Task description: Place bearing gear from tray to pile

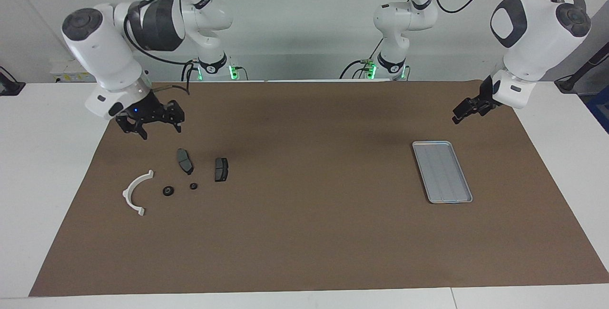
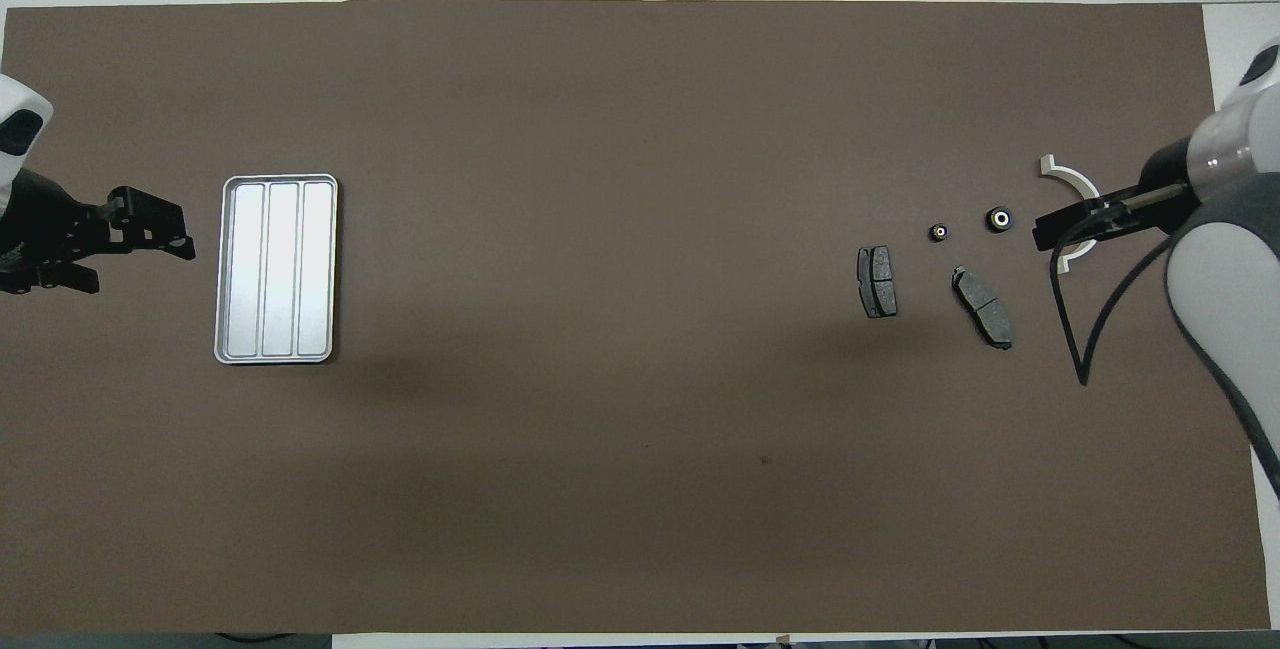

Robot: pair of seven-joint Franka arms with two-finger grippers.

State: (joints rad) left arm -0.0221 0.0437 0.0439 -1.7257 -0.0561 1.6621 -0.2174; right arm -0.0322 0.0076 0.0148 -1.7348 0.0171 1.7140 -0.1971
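The silver tray (image 1: 442,171) (image 2: 277,269) lies bare at the left arm's end of the brown mat. At the right arm's end the pile holds a white bracket (image 1: 135,192) (image 2: 1065,174) and two dark brake pads (image 1: 185,161) (image 1: 221,169). Two small black bearing gears (image 1: 168,191) (image 1: 193,186) rest between them, the larger one (image 2: 1000,219) beside the bracket and the smaller (image 2: 938,232) apart from it. My right gripper (image 1: 154,128) (image 2: 1045,229) hangs open and holds nothing, raised over the mat's edge. The left gripper (image 1: 464,111) (image 2: 165,229) waits open in the air beside the tray.
The brown mat (image 1: 304,233) covers most of the white table (image 1: 52,166). The right arm's cable (image 2: 1075,329) dangles above the mat close to one brake pad (image 2: 982,306).
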